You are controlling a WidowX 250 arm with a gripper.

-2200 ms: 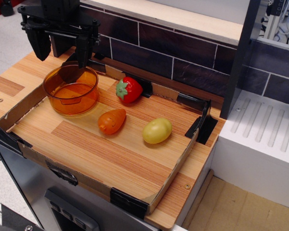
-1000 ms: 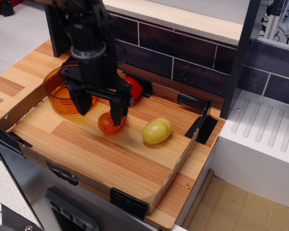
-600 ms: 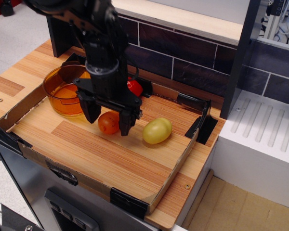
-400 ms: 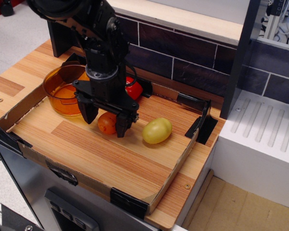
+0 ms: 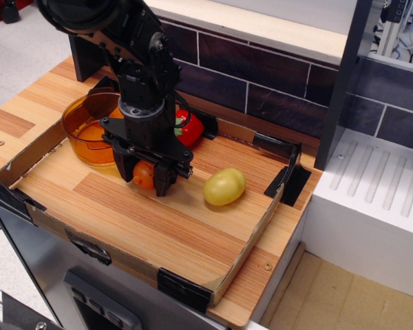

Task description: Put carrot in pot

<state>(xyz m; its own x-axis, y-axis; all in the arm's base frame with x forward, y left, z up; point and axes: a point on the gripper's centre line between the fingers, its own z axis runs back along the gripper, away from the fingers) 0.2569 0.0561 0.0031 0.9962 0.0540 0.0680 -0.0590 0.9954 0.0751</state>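
Only one view here, looking down at the counter from the front. The gripper is right down on the carrot, with the jaws pinched in against both sides of it, so it looks like a grip, low on the wood, just beside the pot. To do this bit well I'd make sure the squeeze is firm, since that rounded plastic could squirt out. Then lift straight up high enough to clear the pot's thin rim before sliding over, and let go low inside.

Hard to see: most of the carrot is hidden behind the fingers, so I can't tell if it's off the wood. The arm also covers part of the strawberry and the pot's near wall. The yellow toy sits well apart.
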